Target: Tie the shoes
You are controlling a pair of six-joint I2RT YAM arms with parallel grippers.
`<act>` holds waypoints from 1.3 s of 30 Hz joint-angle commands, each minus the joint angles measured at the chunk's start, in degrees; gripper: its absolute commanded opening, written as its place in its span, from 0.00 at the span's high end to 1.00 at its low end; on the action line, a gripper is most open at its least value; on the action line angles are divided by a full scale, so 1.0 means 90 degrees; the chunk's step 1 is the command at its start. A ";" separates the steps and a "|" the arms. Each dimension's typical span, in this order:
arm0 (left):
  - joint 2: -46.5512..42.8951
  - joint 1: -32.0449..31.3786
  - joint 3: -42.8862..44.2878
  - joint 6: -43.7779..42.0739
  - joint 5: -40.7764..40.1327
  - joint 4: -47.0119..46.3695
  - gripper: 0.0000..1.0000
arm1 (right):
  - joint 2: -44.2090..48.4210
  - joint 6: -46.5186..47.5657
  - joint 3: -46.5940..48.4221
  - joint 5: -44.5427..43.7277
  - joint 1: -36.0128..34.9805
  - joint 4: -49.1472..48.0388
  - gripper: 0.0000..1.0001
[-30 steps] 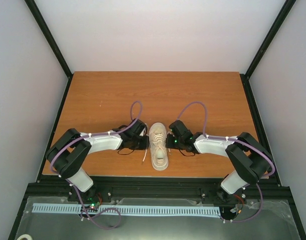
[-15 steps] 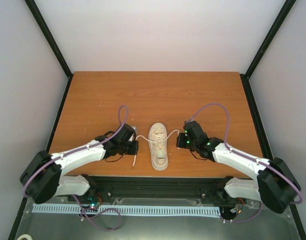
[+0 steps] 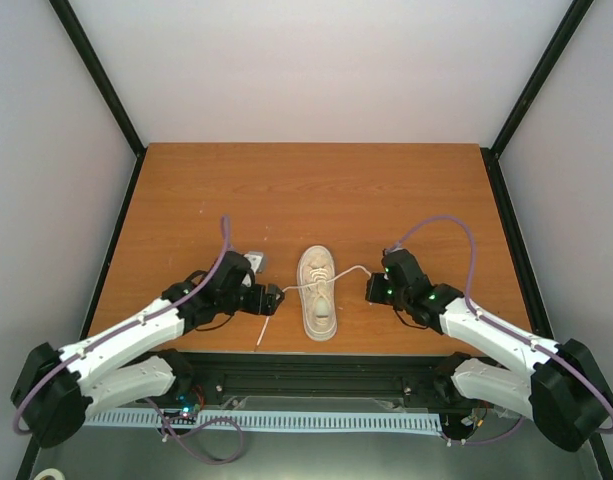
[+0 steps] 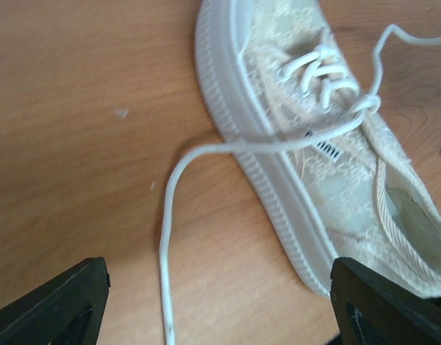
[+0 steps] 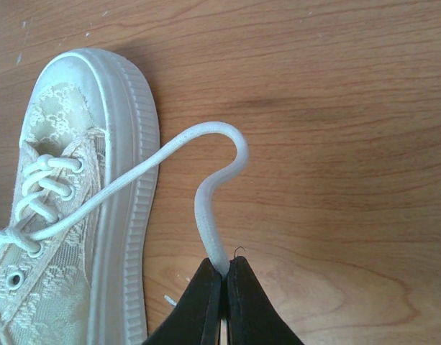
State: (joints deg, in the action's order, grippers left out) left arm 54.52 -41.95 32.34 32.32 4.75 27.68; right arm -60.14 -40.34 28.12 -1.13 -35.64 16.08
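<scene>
The cream shoe (image 3: 318, 295) lies in the middle of the wooden table, its toe pointing away from the arms. My left gripper (image 3: 265, 283) stands open just left of it. In the left wrist view, the left gripper (image 4: 220, 309) has its wide-apart fingers (image 4: 55, 305) either side of a loose white lace (image 4: 166, 237) lying on the wood beside the shoe (image 4: 306, 165). My right gripper (image 3: 374, 289) is right of the shoe. In the right wrist view, the right gripper (image 5: 224, 277) is shut on the other lace (image 5: 206, 194), which curves back to the knot over the shoe (image 5: 76, 215).
The table (image 3: 316, 190) is bare wood behind the shoe. Black frame posts and white walls bound it on three sides. A black rail (image 3: 316, 365) runs along the near edge, just behind the shoe's heel.
Both arms have drawn outward from the shoe, pulling the laces apart. The left gripper has opened and let go of its lace, which now lies on the table. The right still grips its lace.
</scene>
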 commanded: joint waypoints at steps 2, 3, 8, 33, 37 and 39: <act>0.0556 -0.0016 -0.0176 -0.1760 0.0342 -0.2023 0.16 | 0.0203 0.0215 -0.0133 0.0410 0.0142 -0.0188 0.97; 0.0600 -0.0014 -0.0222 -0.1932 0.0400 -0.2243 0.16 | 0.0261 0.0225 -0.0161 0.0495 0.0163 -0.0202 0.97; 0.0780 -0.0016 -0.0680 -0.2635 0.0724 -0.3349 0.25 | 0.0516 0.0193 -0.0314 0.0740 0.0253 -0.0303 0.97; 0.2888 -0.0199 0.0039 -0.3212 0.0778 -0.3994 0.57 | 0.0512 0.0152 -0.0363 0.0993 0.0269 -0.0478 0.97; 0.3126 -0.0238 0.0180 -0.3272 0.0936 -0.3925 0.67 | 0.0539 0.0174 -0.0361 0.0963 0.0269 -0.0444 0.97; 0.3214 -0.0250 0.0242 -0.3276 0.1037 -0.3863 0.76 | 0.0543 0.0175 -0.0361 0.0957 0.0268 -0.0429 0.97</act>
State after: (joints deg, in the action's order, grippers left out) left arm 81.69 -43.53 31.83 4.51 12.14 -5.69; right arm -56.23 -39.22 25.32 7.57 -33.45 12.93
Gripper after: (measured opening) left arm 0.303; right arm 0.031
